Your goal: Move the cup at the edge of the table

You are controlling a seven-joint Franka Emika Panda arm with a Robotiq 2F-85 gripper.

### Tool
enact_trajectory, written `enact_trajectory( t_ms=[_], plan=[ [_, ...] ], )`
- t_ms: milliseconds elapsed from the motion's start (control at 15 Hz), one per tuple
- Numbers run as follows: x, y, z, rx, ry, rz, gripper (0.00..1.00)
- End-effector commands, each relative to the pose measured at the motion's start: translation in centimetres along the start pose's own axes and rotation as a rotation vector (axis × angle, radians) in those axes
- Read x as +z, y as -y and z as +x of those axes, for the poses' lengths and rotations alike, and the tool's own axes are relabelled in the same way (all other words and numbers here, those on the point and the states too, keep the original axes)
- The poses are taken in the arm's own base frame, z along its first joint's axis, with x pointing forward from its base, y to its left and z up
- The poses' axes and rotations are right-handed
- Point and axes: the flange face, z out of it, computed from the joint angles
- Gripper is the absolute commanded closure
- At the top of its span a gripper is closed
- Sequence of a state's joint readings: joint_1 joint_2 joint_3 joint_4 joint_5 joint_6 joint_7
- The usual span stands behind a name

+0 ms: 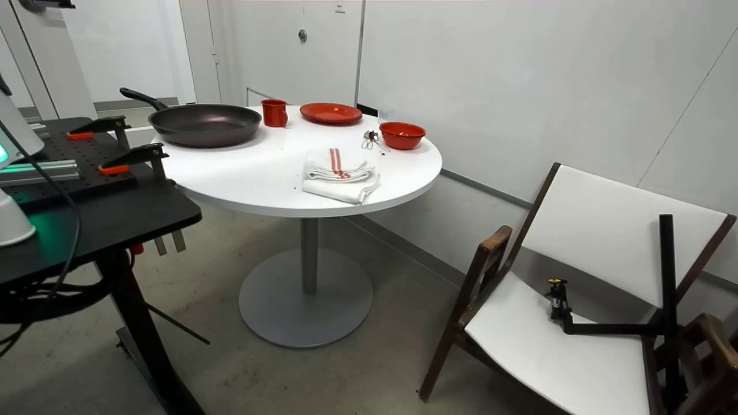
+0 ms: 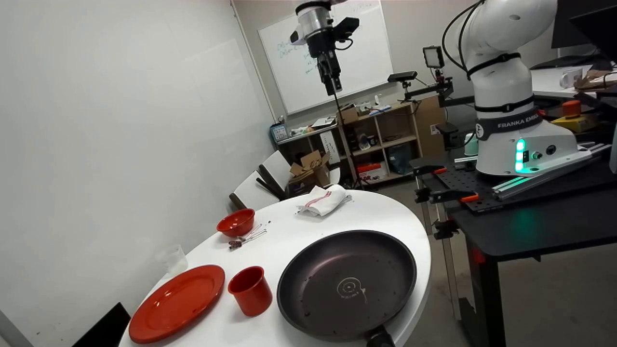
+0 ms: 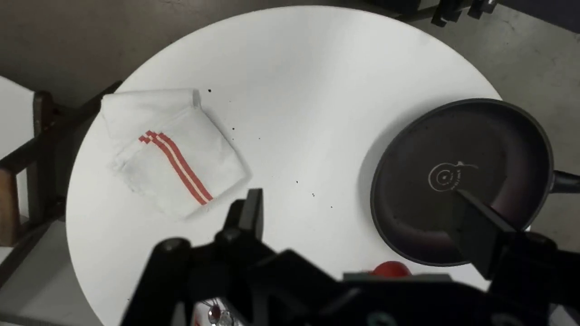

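The cup, a small red mug, stands upright on the white round table between the black frying pan (image 1: 204, 124) and the red plate (image 1: 331, 113). The cup shows in both exterior views (image 1: 275, 113) (image 2: 254, 296). The table also shows in both (image 1: 248, 173) (image 2: 385, 212). In the wrist view, only a red edge of the cup (image 3: 392, 269) shows past the gripper body; the rest is hidden. My gripper (image 3: 364, 217) is open, with its fingers wide apart and nothing between them. In an exterior view, the gripper (image 2: 333, 87) hangs high above the table, apart from the cup.
The pan (image 2: 332, 284) sits close beside the cup, its handle past the table edge. A folded towel (image 3: 181, 158), a red bowl (image 1: 402, 136), wire utensils (image 2: 246, 239) and a clear container (image 2: 176, 260) are on the table. A chair (image 1: 576, 323) and the dark bench (image 1: 138, 213) stand nearby.
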State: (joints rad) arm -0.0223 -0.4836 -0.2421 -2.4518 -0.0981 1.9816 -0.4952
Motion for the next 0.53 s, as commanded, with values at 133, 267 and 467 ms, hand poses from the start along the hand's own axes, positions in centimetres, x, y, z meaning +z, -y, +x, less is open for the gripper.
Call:
enact_trajectory(
  t_ms=[133, 267, 467],
  plan=[
    [-0.3, 2.7, 7.8, -0.042, 0.126, -0.072, 0.0],
    [-0.4, 4.6, 10.3, -0.041, 0.182, -0.13, 0.0],
    [-0.2, 7.1, 13.9, -0.087, 0.281, -0.259, 0.0]
  ],
)
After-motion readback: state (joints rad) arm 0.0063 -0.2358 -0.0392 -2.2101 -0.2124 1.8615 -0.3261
